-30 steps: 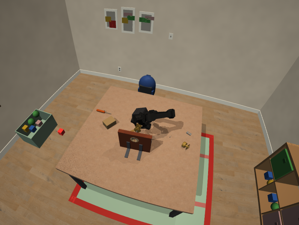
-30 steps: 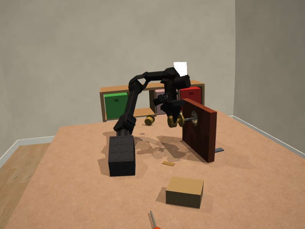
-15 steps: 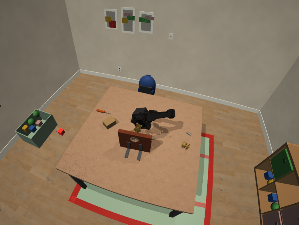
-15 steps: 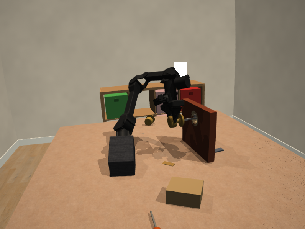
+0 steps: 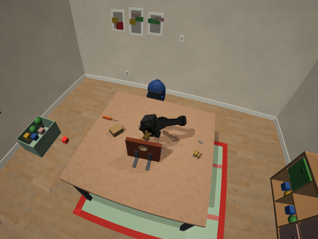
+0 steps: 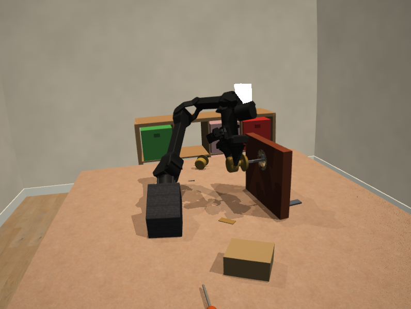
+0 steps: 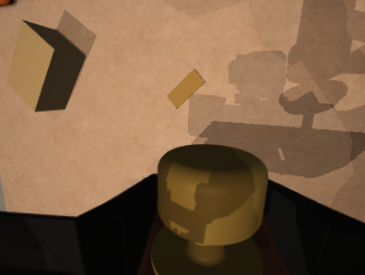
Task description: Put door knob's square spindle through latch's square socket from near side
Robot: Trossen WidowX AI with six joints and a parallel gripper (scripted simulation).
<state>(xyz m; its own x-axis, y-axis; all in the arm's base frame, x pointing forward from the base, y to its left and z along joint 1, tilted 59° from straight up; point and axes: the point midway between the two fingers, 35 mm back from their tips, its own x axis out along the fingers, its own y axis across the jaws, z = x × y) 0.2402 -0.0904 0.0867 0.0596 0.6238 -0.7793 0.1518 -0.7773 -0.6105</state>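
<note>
My gripper (image 6: 235,161) is shut on the brass door knob (image 6: 238,164), which it holds level above the table. The knob's grey spindle (image 6: 253,161) points at the latch socket (image 6: 262,157) in the dark wooden door panel (image 6: 268,174), and its tip reaches the socket. The round plate (image 6: 244,162) stands a gap away from the wood. In the top view the knob (image 5: 146,135) sits just behind the panel (image 5: 143,148). The wrist view shows the knob (image 7: 212,199) between my dark fingers.
A second brass knob (image 5: 197,154) lies to the right on the table. A tan box (image 6: 249,259), an orange-handled screwdriver (image 5: 110,118), a small tan plate (image 6: 227,220) and a small grey piece (image 5: 200,141) also lie on the table. A shelf (image 6: 202,134) stands behind.
</note>
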